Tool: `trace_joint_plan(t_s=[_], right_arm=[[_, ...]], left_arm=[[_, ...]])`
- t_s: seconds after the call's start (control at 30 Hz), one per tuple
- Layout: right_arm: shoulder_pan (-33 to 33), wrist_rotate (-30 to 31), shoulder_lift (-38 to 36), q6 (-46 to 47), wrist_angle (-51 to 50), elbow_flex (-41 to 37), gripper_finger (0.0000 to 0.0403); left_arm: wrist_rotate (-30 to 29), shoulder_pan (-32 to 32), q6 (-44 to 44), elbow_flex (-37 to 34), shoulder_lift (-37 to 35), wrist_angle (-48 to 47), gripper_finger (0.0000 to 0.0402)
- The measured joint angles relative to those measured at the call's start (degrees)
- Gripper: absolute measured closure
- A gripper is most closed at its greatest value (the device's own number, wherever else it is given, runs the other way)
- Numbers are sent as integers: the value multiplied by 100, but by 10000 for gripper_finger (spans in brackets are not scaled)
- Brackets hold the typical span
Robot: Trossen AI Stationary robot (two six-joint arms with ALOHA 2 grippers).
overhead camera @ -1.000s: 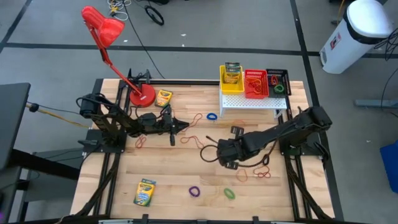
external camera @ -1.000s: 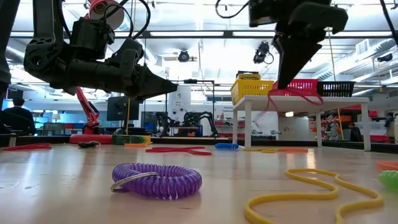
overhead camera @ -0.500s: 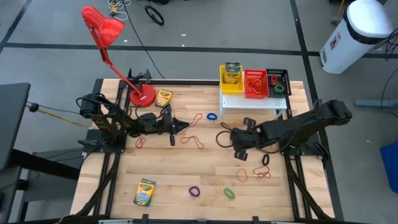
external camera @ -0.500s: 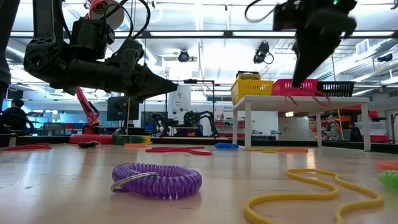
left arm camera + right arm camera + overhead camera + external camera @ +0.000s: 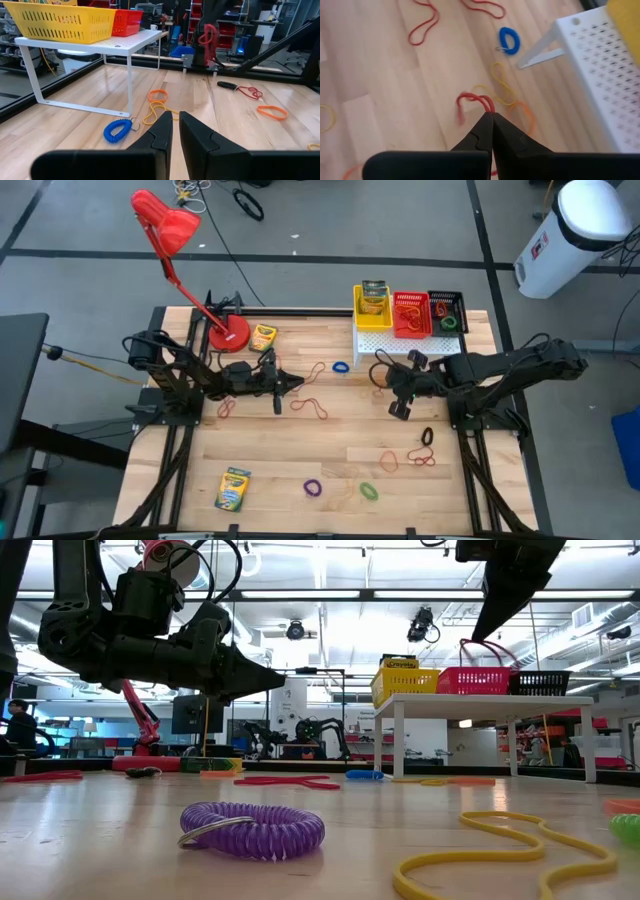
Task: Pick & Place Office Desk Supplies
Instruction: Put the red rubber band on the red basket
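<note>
Right end effector (image 5: 492,116) pinches a red rubber band (image 5: 471,102) tight, up above the worktop (image 5: 290,450).
Just beyond it stands a little white shelf (image 5: 400,343) with the yellow basket (image 5: 371,312), red basket (image 5: 410,314) and black basket (image 5: 447,311) on top. A blue coil band (image 5: 509,39) lies to the left of the end effector, near the shelf leg. Far across the worktop, the left end effector (image 5: 173,126) waits in the air, its fingers nearly together and holding nothing.
</note>
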Motion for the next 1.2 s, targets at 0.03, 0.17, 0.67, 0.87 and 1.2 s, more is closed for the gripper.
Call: trace_joint_plan(t_s=[0.03,0.17,0.67,0.87,1.2], right_arm=[[-72,-4,-36,-59,2,0,397],[-323,-70,-183,-243,-7,0,397],[-662,-216,-691,-483,118,7,397],[-842,-79,-820,-675,73,378,397],[-1528,1014,-820,-1076,-511,2003,397]], left_arm=[[0,0,1,0,0,-1,364],[0,0,1,0,0,6,364],[1,-1,2,0,0,27,364],[2,-2,2,0,0,14,364],[0,-2,0,0,0,1,364]])
